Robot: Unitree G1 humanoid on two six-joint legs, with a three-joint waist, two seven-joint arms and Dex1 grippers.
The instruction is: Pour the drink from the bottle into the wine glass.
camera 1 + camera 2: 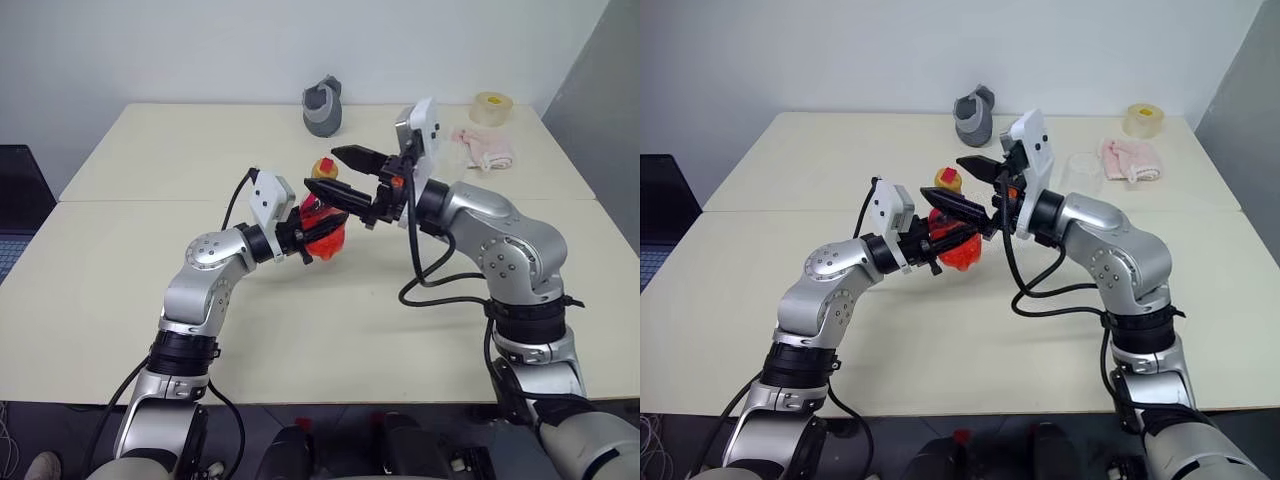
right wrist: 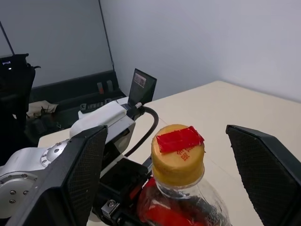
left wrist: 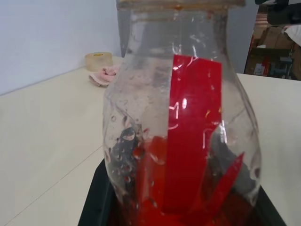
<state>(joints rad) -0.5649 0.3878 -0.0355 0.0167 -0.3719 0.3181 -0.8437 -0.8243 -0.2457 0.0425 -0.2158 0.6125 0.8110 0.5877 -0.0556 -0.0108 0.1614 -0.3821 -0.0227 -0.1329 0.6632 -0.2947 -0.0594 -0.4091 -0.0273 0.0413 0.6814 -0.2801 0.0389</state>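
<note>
My left gripper (image 1: 312, 238) is shut on the bulbous base of the bottle (image 1: 325, 225) and holds it upright above the middle of the table. The red drink (image 3: 183, 209) sits low inside, behind the red label (image 3: 193, 117). The yellow-orange cap (image 2: 178, 153) is on. My right gripper (image 1: 342, 173) is open and reaches in level from the right. One black finger stands on each side of the cap, and neither touches it. A faint clear wine glass (image 1: 1081, 166) stands at the back right, beside a pink cloth.
On the pale table (image 1: 150, 300), a grey cup-like object (image 1: 323, 105) stands at the back centre. A tape roll (image 1: 490, 107) and the pink cloth (image 1: 485, 148) lie at the back right. A dark laptop (image 1: 15, 200) sits off the table's left edge.
</note>
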